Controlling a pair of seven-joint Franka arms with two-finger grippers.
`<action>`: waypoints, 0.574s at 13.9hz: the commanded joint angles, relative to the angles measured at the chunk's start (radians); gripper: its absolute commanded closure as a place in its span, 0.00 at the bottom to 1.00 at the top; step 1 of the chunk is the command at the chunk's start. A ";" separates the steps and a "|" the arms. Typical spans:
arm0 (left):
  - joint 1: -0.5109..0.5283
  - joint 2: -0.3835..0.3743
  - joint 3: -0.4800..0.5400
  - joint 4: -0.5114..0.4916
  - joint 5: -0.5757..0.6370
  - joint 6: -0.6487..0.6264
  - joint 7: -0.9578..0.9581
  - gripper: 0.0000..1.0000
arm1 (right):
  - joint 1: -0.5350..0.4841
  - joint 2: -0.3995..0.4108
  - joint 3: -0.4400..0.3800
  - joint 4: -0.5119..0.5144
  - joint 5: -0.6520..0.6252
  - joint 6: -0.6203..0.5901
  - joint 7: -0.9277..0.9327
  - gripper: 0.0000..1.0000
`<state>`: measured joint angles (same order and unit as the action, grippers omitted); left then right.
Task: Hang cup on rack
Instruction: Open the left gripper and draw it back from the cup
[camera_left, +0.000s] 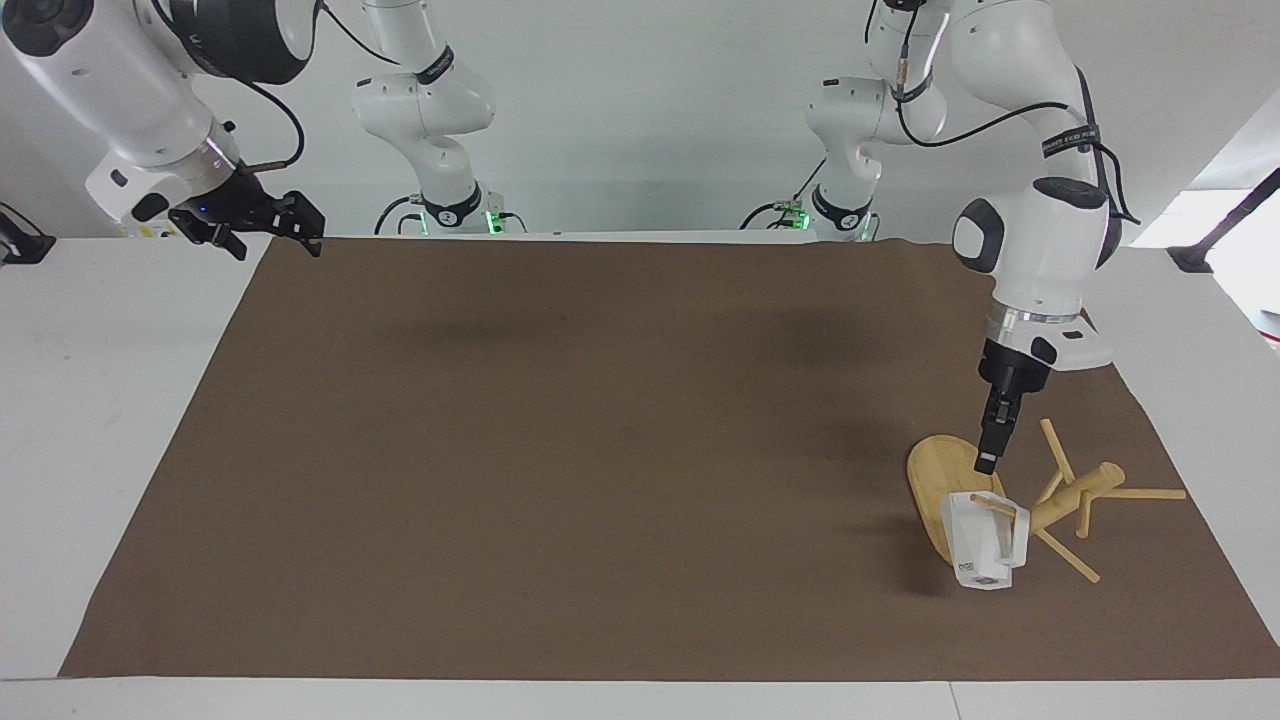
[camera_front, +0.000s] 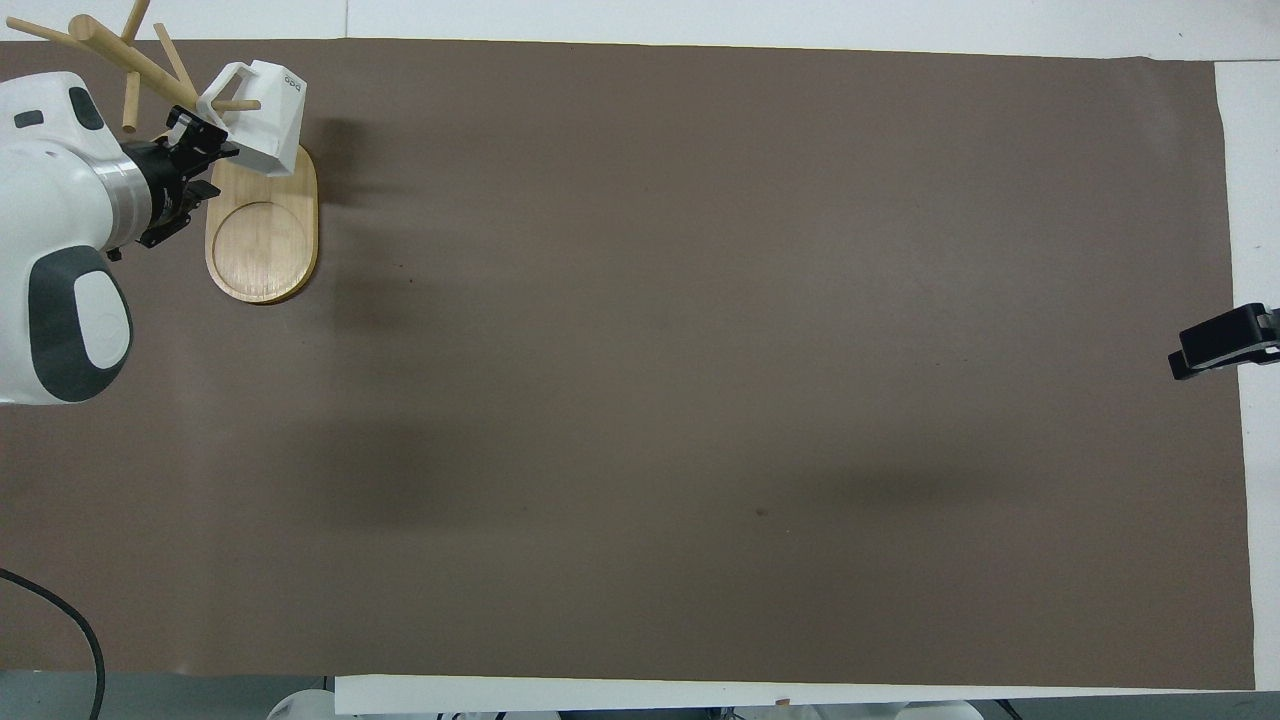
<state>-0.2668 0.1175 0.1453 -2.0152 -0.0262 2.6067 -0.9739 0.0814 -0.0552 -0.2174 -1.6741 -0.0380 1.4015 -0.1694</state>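
Observation:
The bamboo rack (camera_left: 935, 470) (camera_front: 262, 240) stands at the left arm's end of the mat. Its post (camera_left: 1075, 495) carries several thin pegs. The white faceted cup (camera_left: 985, 540) (camera_front: 268, 120) hangs by its open handle on one peg, tipped over, above the end of the base farther from the robots. My left gripper (camera_left: 987, 462) (camera_front: 205, 160) is just above the cup and over the base. It is open, apart from the cup and holding nothing. My right gripper (camera_left: 275, 238) (camera_front: 1215, 348) waits open in the air at the right arm's end of the mat.
A brown mat (camera_left: 600, 450) covers most of the white table (camera_left: 100, 400). The rack's upper pegs (camera_left: 1150, 494) stick out toward the mat's edge at the left arm's end. A dark cable (camera_front: 70, 620) lies by the left arm's base.

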 joint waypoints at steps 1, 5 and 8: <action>-0.005 -0.045 -0.004 0.091 -0.006 -0.191 0.014 0.48 | -0.002 -0.014 0.009 -0.010 -0.007 -0.004 0.008 0.01; -0.032 -0.097 -0.004 0.231 0.005 -0.534 0.017 0.00 | -0.002 -0.017 0.013 -0.033 -0.005 0.033 0.045 0.01; -0.034 -0.147 -0.004 0.239 0.014 -0.658 0.113 0.00 | 0.003 -0.018 0.013 -0.038 -0.005 0.047 0.134 0.01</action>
<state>-0.2956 -0.0019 0.1359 -1.7802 -0.0223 2.0340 -0.9400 0.0852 -0.0553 -0.2105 -1.6858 -0.0379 1.4259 -0.0817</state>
